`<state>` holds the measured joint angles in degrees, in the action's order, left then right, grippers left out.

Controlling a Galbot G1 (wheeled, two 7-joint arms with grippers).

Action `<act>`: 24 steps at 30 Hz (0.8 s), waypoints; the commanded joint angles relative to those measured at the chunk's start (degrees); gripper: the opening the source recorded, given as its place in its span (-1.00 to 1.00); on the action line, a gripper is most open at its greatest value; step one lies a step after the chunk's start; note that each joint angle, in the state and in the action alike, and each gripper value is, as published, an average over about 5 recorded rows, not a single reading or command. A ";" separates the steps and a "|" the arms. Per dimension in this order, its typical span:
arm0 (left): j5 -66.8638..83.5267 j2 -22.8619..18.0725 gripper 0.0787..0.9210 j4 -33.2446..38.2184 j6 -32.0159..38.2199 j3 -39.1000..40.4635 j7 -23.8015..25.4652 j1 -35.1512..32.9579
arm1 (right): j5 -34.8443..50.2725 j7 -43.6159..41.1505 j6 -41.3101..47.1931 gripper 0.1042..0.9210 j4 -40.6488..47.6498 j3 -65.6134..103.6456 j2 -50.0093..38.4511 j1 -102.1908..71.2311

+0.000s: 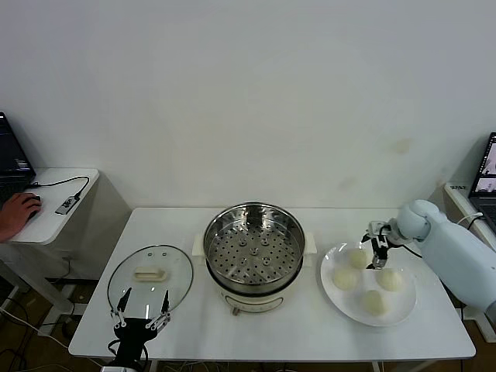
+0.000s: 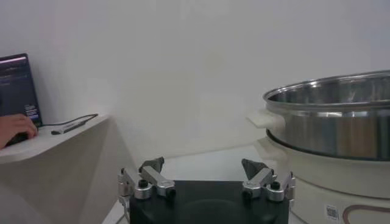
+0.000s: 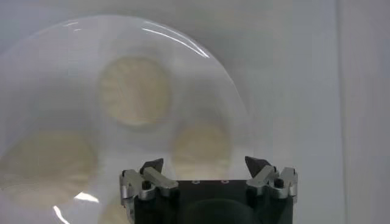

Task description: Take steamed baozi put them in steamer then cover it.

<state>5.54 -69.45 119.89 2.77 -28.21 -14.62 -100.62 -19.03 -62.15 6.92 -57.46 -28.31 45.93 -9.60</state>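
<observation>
Head view: four baozi on the plate, steamer uncovered, both grippers empty.

White table [image 1: 310, 325] against a pale wall. Steamer [image 1: 253, 252] at the centre, steel pot on a cream base, perforated tray bare inside. Glass lid [image 1: 150, 277] flat on the table to the robot's left of it, cream handle up. White plate [image 1: 403, 310] to the right of the steamer, carrying the steamed baozi [image 1: 346, 278], four in a loose cluster. Right gripper [image 1: 377, 256] hangs over the plate's far side, between the back bun and the right-hand one, fingers spread wide, nothing between them; from its wrist, buns show below the open tips [image 3: 207, 164]. Left gripper [image 1: 141, 318] is held well up at the table's near edge, just at the lid's near rim, jaws wide apart, empty. Someone's hand [image 1: 17, 212] rests on a side desk [image 1: 54, 221], far left.
</observation>
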 commanded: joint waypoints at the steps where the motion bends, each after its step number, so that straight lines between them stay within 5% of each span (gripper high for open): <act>1: -0.01 0.05 0.77 0.03 0.02 0.02 -0.01 0.01 | -0.46 -1.01 -0.24 0.76 2.67 -3.59 1.91 3.08; 11: -0.11 -0.13 0.77 -0.02 0.07 0.14 -0.02 0.46 | -2.10 0.16 -0.39 0.73 4.27 -2.69 3.00 1.98; 19: -0.15 -0.18 0.77 0.20 0.12 0.04 -0.05 0.40 | -2.19 0.96 -0.41 0.34 4.13 -2.24 3.22 1.87; 24: -0.13 -0.13 0.77 0.31 0.15 -0.04 -0.05 0.30 | -1.29 0.86 -0.27 0.26 3.06 -2.55 2.63 1.95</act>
<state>5.43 -69.60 120.15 2.93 -28.26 -14.66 -100.32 -19.64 -61.54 6.88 -55.20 -30.88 47.82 -7.60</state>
